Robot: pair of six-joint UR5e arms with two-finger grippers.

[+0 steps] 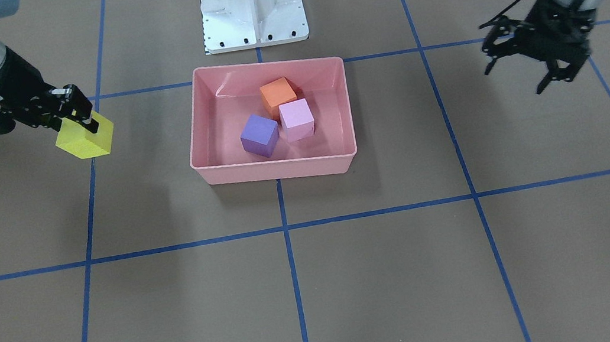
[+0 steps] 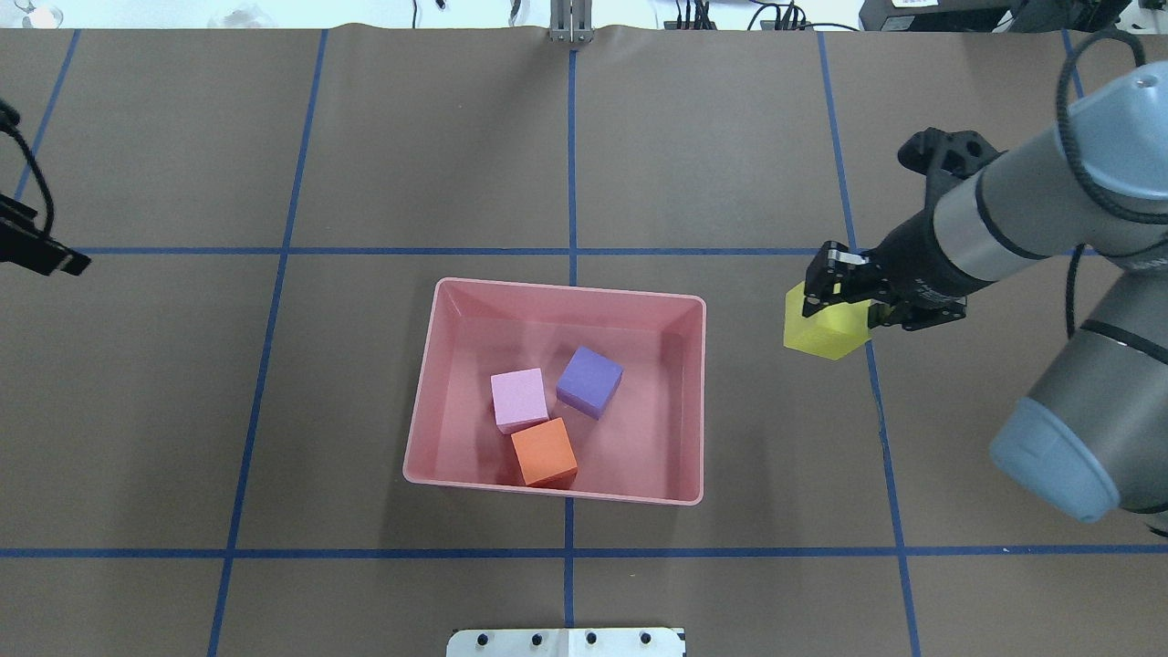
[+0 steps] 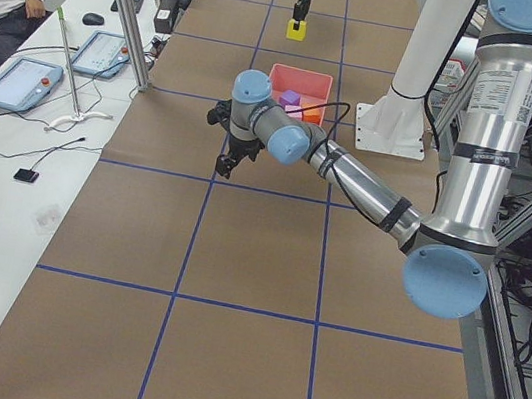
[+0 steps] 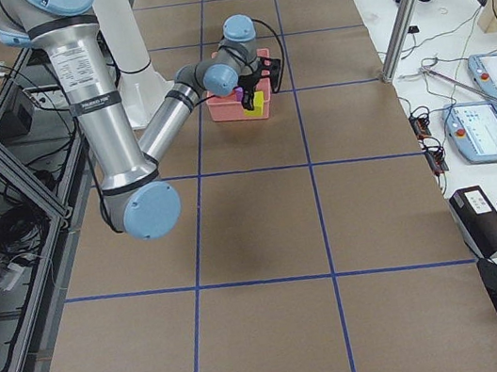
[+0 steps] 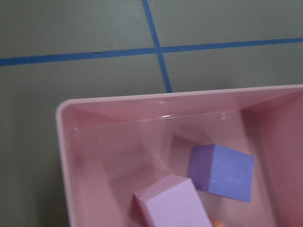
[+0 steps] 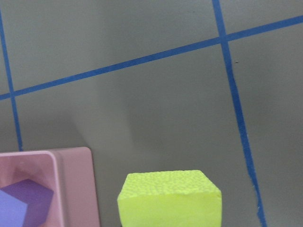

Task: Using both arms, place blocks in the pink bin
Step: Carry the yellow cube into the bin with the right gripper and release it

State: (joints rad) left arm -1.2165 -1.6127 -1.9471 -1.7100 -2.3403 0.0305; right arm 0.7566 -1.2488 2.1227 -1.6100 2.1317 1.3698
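I see the right hand point(image 1: 79, 116) clamped on the yellow block point(image 1: 85, 139), which sits beside the pink bin point(image 1: 275, 169) and outside it, over the brown surface point(image 1: 415, 275). The orange block point(image 1: 277, 92), light pink block point(image 1: 296, 118) and purple block point(image 1: 259, 134) lie close together inside the bin. The left hand point(image 1: 512, 76) hangs empty, well apart on the bin's other side, fingers spread.

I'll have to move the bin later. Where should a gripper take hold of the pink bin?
Come from above and pinch the pink bin by its thin rim, one finger inside, one outside. Its short wall on the robot's right suits best: the blocks inside lie away from it.
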